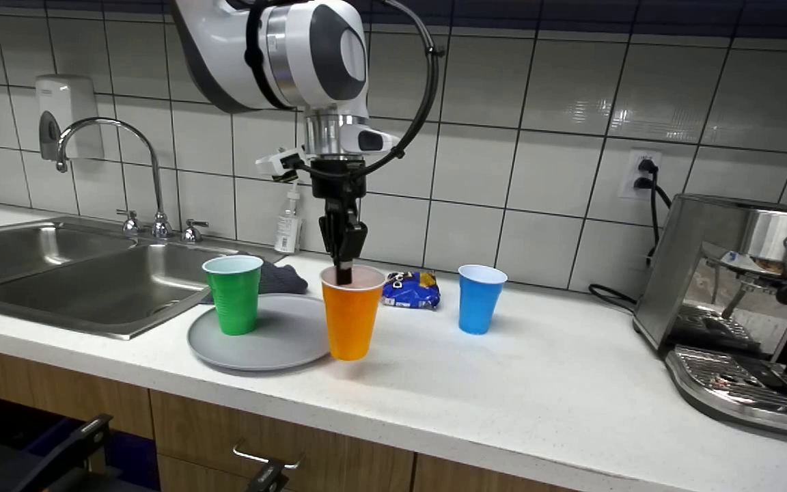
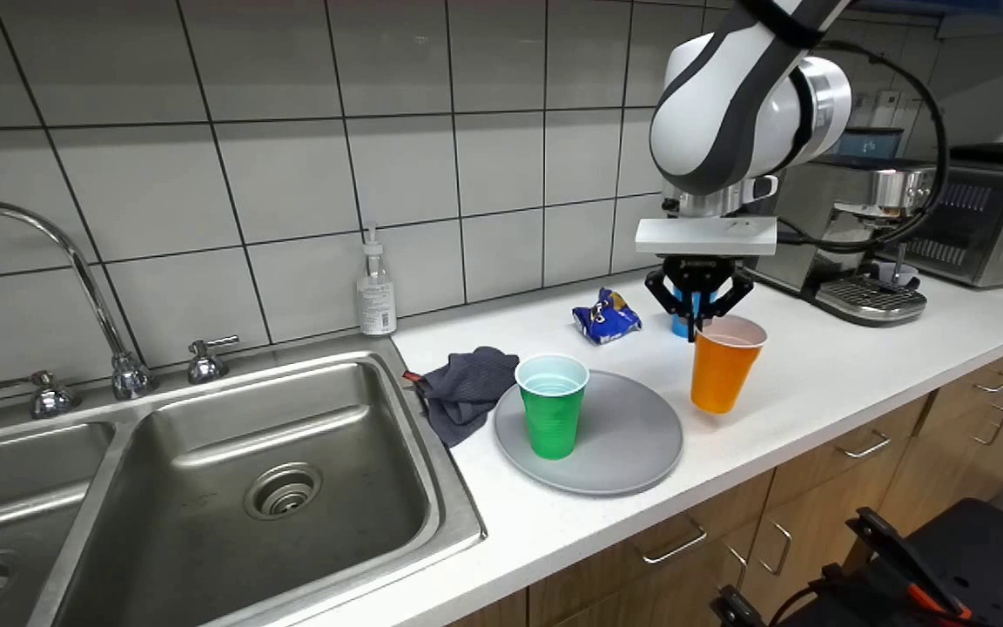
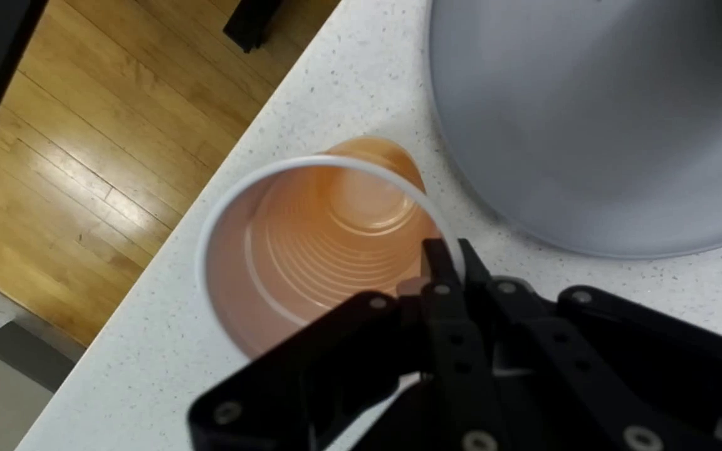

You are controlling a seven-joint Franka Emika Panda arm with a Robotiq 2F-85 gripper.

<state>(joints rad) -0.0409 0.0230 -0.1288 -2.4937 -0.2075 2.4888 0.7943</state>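
Orange cup (image 1: pixel 352 321) — pinched by the gripper (image 3: pixel 454 254) at 1 side of its rim — leans, so move gently.

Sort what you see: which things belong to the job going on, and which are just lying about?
Part of the job, it seems:
hand
orange cup, held by its rim, tilted
gray plate

Untouched, seemingly just lying about:
green cup on the plate
blue cup
blue packet
cloth
soap bottle
coffee machine

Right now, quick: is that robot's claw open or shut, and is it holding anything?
Gripper: closed, holding the orange plastic cup by its rim.
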